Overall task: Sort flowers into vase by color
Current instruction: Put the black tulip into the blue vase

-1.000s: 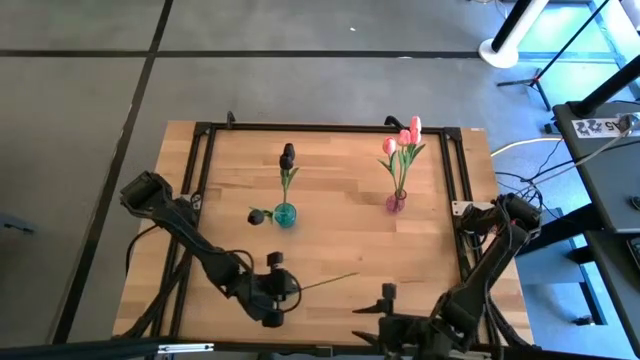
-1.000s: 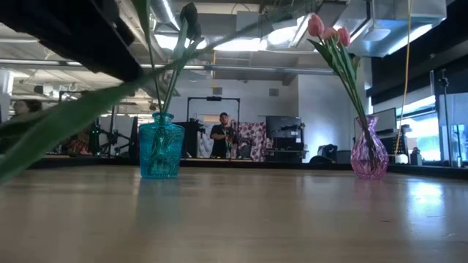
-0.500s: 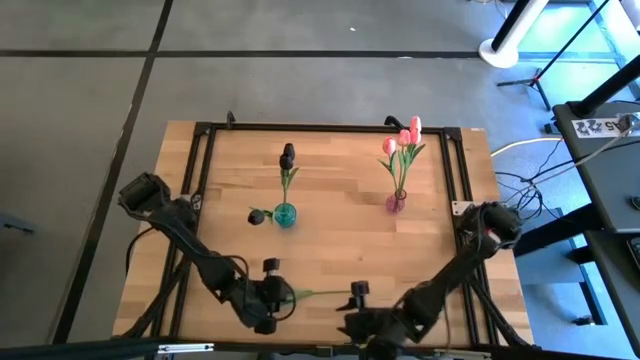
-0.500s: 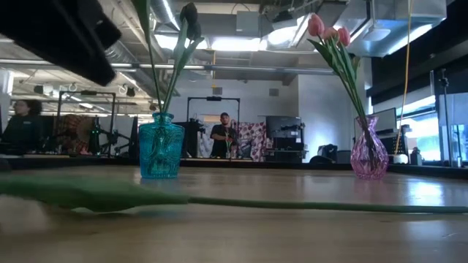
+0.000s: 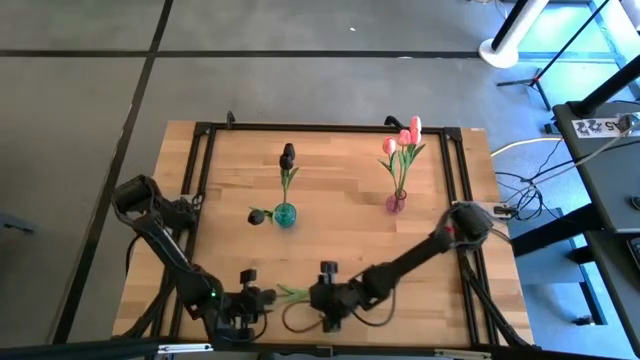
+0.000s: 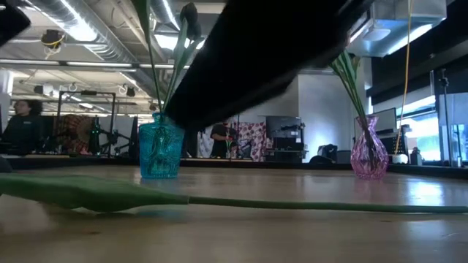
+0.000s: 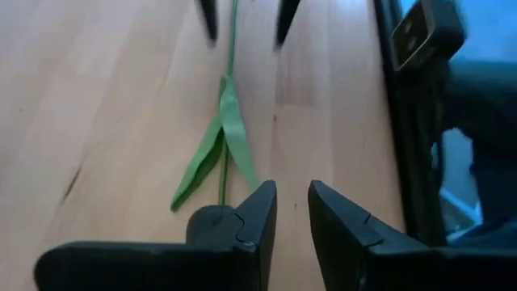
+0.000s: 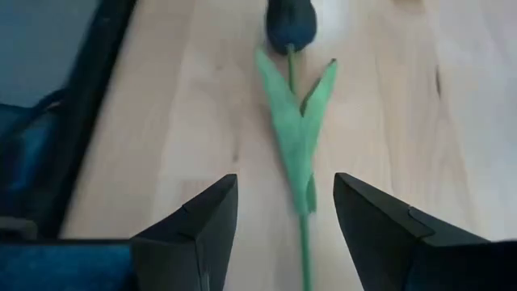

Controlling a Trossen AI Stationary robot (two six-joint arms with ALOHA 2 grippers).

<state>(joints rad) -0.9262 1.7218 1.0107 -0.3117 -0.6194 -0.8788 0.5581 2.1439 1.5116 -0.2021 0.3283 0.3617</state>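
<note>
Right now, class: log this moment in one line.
black tulip: flat on table | left gripper: open, empty | right gripper: open, straddling stem

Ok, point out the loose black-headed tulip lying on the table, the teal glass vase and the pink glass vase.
Black-headed artificial tulip [image 8: 291, 23], right wrist view, on its dark head.
Teal glass vase [image 6: 160, 150], low view, on its body.
Pink glass vase [image 6: 369, 155], low view, on its round belly.

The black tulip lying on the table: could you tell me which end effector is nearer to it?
Right. The right end effector straddles the black tulip's stem, fingers open; the left end effector sits just past its head.
</note>
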